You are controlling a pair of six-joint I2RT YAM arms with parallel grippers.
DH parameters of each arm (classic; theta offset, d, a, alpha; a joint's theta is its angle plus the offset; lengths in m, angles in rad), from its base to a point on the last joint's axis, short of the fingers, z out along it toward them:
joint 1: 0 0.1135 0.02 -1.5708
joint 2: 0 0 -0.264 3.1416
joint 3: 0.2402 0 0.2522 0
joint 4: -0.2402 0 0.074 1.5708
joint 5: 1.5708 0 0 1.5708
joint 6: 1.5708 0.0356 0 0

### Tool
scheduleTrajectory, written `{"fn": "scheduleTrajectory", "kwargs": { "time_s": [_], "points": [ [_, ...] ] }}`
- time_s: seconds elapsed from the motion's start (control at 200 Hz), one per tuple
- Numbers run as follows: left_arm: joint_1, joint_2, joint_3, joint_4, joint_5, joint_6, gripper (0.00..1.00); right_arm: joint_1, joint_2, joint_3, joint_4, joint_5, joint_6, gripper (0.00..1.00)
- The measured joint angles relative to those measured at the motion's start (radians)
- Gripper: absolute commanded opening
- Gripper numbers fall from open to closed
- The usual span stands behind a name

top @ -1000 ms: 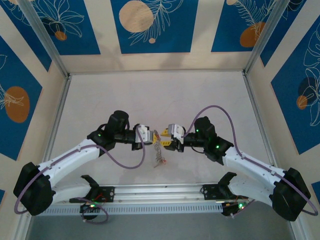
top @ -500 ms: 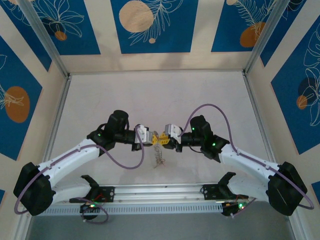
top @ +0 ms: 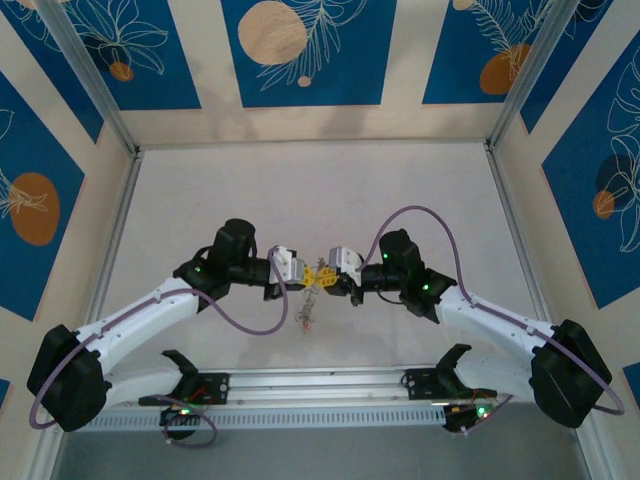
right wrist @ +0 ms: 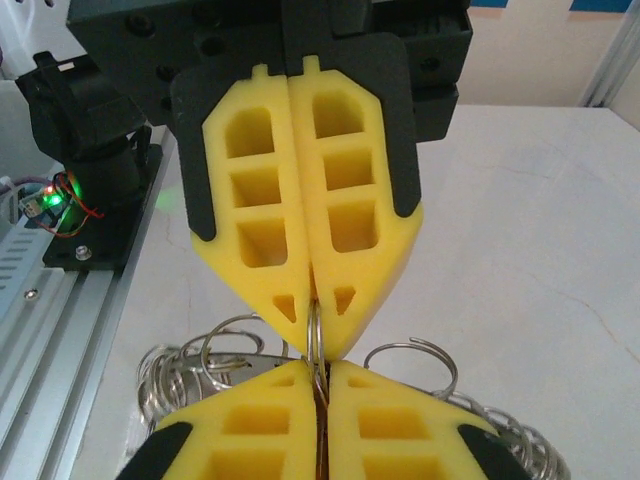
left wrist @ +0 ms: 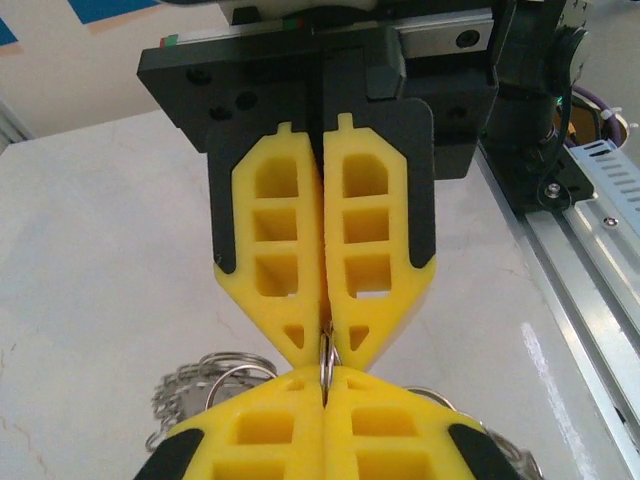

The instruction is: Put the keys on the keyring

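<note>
A silvery keyring [top: 311,302], a tangle of thin wire loops, is hanging at the middle of the pale table [top: 300,190], closer to the front rail [top: 320,385] than to the back wall [top: 300,120]. Whether its lower end is touching the tabletop cannot be told. A reddish speck [top: 306,323] is showing at that lower end, too small to identify.

One loop at the top of the bundle is being pinched from both sides at once. The left gripper [top: 309,274] is pointing in from the left and the right gripper [top: 328,275] from the right, and they are meeting tip to tip. Both claws are clamped tight on that loop. In the wrist views, the wire is standing edge-on in the slit between the yellow fingers [left wrist: 270,250], and more loops are spilling out beneath them on either side.

Both white arms are bending inward from their bases at the rail.
</note>
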Motion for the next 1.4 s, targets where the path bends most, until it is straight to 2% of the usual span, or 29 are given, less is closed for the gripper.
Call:
{"fn": "scheduleTrajectory", "kwargs": {
  "time_s": [0.655,1.4],
  "points": [
    [-0.001,-0.018,-0.031,0.053,-0.042,0.031,0.0,-0.008,-0.074,0.001,-0.06,0.044,-0.01,0.0],
    [-0.005,0.085,0.013,-0.006,-0.061,0.057,0.0,-0.008,-0.067,0.001,-0.109,0.073,-0.01,0.0]
  ]
}}
